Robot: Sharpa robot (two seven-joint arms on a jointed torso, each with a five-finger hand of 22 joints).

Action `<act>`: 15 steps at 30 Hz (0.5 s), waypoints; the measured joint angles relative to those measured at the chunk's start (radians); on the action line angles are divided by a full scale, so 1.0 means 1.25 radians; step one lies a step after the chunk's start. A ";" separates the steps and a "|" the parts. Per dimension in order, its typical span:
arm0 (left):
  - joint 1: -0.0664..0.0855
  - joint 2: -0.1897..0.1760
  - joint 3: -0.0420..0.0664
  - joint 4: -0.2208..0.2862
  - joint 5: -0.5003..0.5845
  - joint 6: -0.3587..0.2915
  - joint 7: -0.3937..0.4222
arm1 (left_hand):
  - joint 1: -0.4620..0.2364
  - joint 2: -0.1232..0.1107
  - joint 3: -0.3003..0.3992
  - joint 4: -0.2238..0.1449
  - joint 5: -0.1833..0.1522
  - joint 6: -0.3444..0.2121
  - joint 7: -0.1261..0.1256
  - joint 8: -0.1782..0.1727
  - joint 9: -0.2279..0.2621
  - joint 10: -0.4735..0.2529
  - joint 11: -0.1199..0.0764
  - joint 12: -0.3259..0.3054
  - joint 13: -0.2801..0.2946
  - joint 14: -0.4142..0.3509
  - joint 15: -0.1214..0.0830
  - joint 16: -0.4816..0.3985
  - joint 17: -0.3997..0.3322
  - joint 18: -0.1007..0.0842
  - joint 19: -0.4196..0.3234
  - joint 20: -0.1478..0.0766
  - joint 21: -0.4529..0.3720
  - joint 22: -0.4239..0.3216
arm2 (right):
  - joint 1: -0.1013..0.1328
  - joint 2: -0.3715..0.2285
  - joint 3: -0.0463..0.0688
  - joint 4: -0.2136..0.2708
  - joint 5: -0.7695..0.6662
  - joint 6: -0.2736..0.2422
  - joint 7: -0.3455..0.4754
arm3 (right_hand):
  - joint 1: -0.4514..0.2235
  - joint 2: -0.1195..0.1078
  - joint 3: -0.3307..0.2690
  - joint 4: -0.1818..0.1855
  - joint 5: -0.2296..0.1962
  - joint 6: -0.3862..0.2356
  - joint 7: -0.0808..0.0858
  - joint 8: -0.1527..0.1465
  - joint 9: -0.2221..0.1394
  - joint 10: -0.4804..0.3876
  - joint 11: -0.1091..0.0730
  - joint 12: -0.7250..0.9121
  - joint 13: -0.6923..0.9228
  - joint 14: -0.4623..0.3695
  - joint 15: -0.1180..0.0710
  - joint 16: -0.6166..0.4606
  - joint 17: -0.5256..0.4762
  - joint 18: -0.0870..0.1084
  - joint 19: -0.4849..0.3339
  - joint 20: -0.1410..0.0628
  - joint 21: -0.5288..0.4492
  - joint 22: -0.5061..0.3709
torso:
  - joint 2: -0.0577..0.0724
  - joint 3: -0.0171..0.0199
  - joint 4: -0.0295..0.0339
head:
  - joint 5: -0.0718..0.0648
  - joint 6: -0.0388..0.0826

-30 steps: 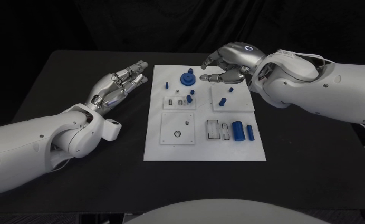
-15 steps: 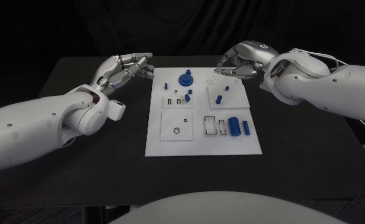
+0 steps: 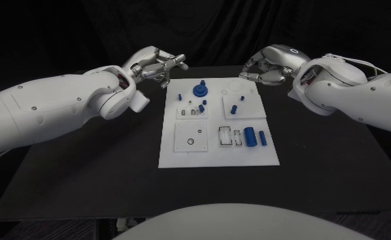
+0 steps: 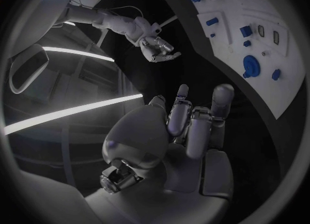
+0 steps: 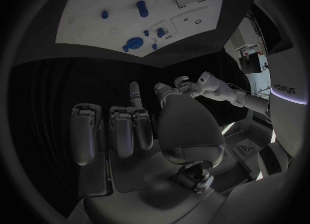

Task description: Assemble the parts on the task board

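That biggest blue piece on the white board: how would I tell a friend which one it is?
Start at the white board in the middle of the black table. Go to its far end, between the two hands; the round blue knob stands there, left of centre. It is wide and disc-shaped with a stub on top, while its blue neighbours are slim pegs.

task board [image 4: 258, 38] cut off by circle rim, parts [image 3: 251, 137] still clear enough to pick out

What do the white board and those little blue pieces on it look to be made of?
The white board looks like matte plastic: flat, even white, no glare. The blue pieces look like moulded or printed plastic, uniformly coloured with a slight sheen. Painted metal can't be ruled out for either.
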 measured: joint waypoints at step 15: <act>0.021 0.103 0.000 -0.014 -0.261 0.088 -0.370 | -0.061 -0.020 -0.007 -0.001 0.000 0.004 -0.062 0.207 0.310 0.006 -0.061 0.000 -0.001 0.003 -0.065 0.000 0.000 -0.057 0.282 -0.057 0.138 0.221 | 0.000 -0.001 0.000 0.001 0.004 0.006 -0.009 | 0.000 0.000 0.000 0.000 0.000 0.000 0.000 -0.001 -0.001 0.000 0.000 0.000 0.001 0.000 0.000 0.000 0.000 0.000 0.000 0.000 0.000 0.000 | -0.015 0.0215 -0.0110 | -0.005 0.000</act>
